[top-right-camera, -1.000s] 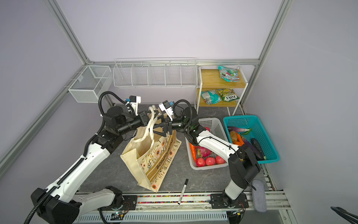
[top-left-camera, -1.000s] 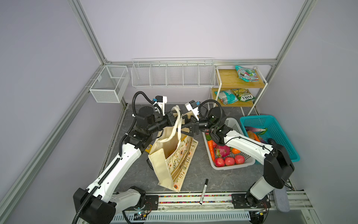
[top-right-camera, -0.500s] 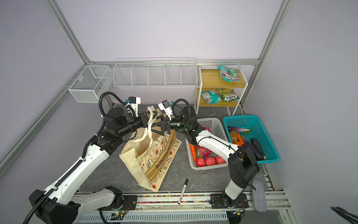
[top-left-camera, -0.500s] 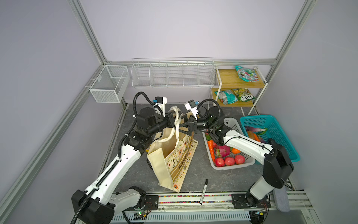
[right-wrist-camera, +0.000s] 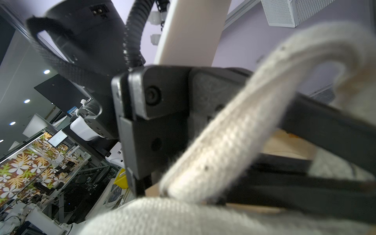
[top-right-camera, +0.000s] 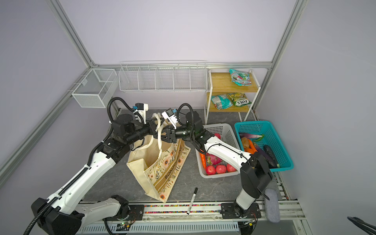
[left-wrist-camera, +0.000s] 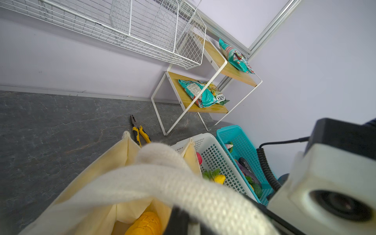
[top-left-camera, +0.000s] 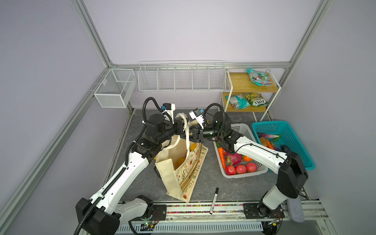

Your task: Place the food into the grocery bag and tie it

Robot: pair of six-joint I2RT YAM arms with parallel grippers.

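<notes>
Robot lab cell, aluminium frame (top-left-camera: 93, 35)

A fat white rope handle (right-wrist-camera: 234, 138) — fuzzy, very close — bends across the view, with more rope nearer still. The right claw (right-wrist-camera: 274, 154) shows as two dark fingers (right-wrist-camera: 329, 126) with a gap between them. The rope crosses them, but it is too blurry to tell if they pinch it. Behind sits a black block (right-wrist-camera: 154, 114) with a round screw, and a ribbed black cable (right-wrist-camera: 132, 40).
</notes>
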